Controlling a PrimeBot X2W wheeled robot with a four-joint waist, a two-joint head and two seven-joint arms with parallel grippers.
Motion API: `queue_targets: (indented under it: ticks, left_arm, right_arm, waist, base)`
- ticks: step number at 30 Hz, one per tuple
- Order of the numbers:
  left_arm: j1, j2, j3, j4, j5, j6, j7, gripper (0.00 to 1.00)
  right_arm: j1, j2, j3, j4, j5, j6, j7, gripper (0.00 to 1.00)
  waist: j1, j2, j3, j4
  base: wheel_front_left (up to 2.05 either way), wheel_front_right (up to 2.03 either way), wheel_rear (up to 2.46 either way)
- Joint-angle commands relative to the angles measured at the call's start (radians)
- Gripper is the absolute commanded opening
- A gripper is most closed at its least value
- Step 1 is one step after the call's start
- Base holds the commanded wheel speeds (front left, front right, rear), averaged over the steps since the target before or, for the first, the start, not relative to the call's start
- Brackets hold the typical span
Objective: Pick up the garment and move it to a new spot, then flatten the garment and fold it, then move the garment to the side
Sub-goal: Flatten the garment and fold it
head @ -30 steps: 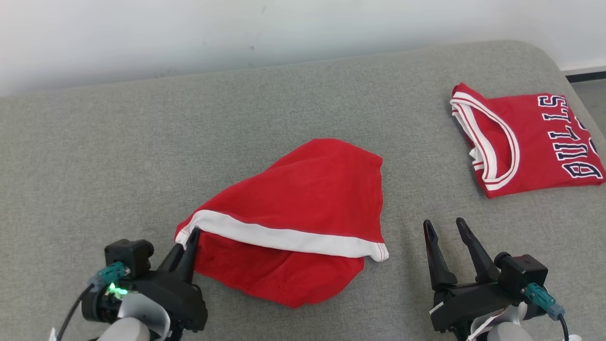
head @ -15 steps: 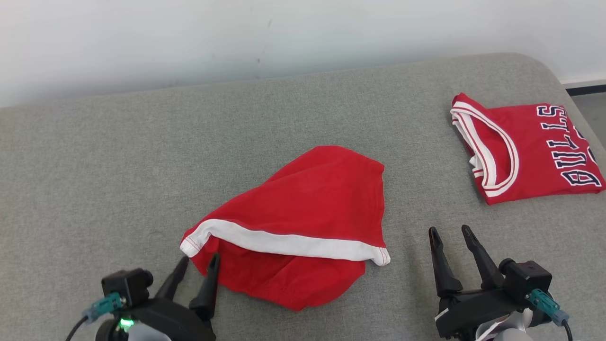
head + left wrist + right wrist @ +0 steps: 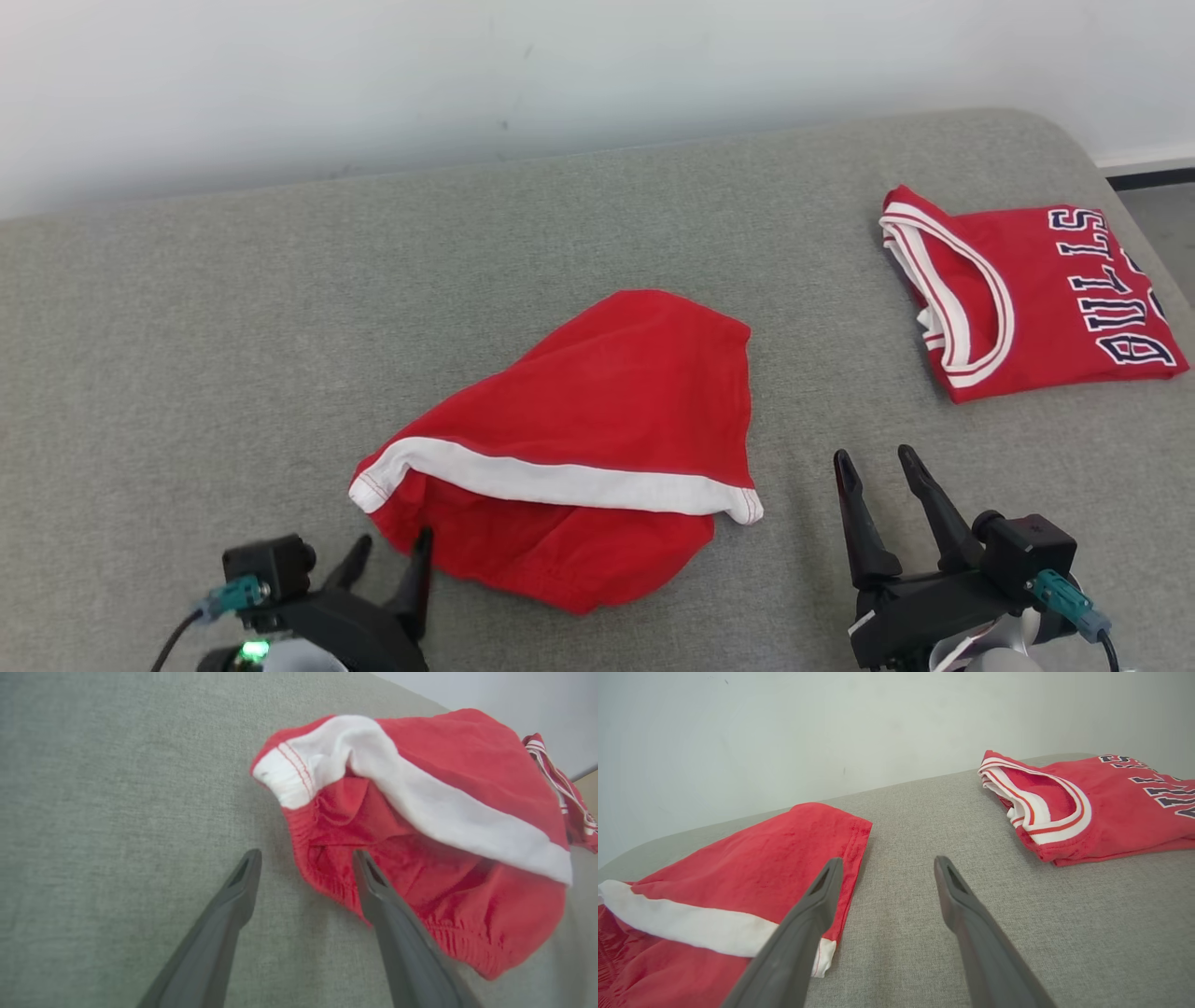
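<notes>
Head view: garment just beside left gripper, spread wide, empty; right gripper wide, apart

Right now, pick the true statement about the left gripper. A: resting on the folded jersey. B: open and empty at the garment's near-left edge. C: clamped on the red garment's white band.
B: the left gripper stands with fingers apart, gripping nothing, at the edge of the red garment.

Grey fabric surface, crumpled red shorts centre, folded red jersey right
</notes>
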Motion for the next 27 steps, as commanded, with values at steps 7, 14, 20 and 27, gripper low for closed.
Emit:
queue_targets:
  ticks: [7,14,20,27]
  left_arm:
    - [-0.114,0.019,-0.003,0.142,0.048,0.024,0.023,1.00]
    - [-0.170,0.005,0.012,0.196,0.039,-0.011,-0.011,0.00]
    - [-0.246,0.016,0.024,0.212,0.068,-0.035,-0.067,0.00]
    - [-0.460,0.020,0.014,0.250,0.155,-0.062,-0.134,0.00]
  right_arm:
    - [-0.013,-0.007,-0.002,-0.005,0.008,-0.003,0.000,1.00]
    - [-0.018,-0.004,-0.014,-0.013,0.006,-0.003,0.000,1.00]
    - [-0.027,0.003,-0.015,-0.021,0.001,-0.003,0.000,1.00]
    - [-0.050,0.018,-0.003,-0.027,0.000,-0.003,0.000,1.00]
  waist:
    - [0.0001,0.0000,0.028,-0.037]
    - [0.0001,0.0000,0.051,-0.049]
    - [0.0001,0.0000,0.073,-0.057]
    - [0.0001,0.0000,0.121,-0.086]
  base:
    - [0.00,0.00,0.00]
    - [0.00,0.00,0.00]
    - [0.00,0.00,0.00]
    - [0.00,0.00,0.00]
